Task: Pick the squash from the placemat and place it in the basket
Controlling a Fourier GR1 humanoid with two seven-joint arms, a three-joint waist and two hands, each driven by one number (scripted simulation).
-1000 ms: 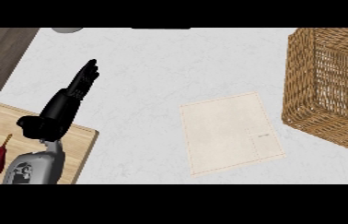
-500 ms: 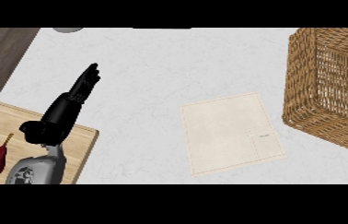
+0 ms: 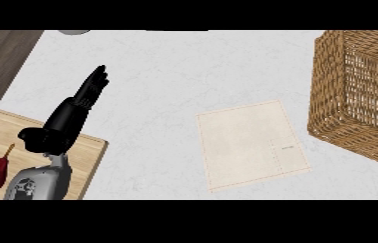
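A cream placemat (image 3: 251, 144) lies flat on the white counter, right of centre, with nothing on it. The wicker basket (image 3: 348, 92) stands at the right edge, partly cut off by the view. No squash shows anywhere; the basket's inside is only partly visible from here. My left hand (image 3: 72, 113) rests at the left with straight fingers pointing up, holding nothing. My right hand does not show.
A wooden cutting board (image 3: 81, 157) lies at the lower left under my left forearm, with a dark red object (image 3: 4, 162) at its left edge. A grey round object (image 3: 72, 32) peeks in at the top left. Dark flooring shows past the counter's left edge.
The view has barely shifted, so the basket sits in almost the same place in the frame. My left hand has stayed nearly still.
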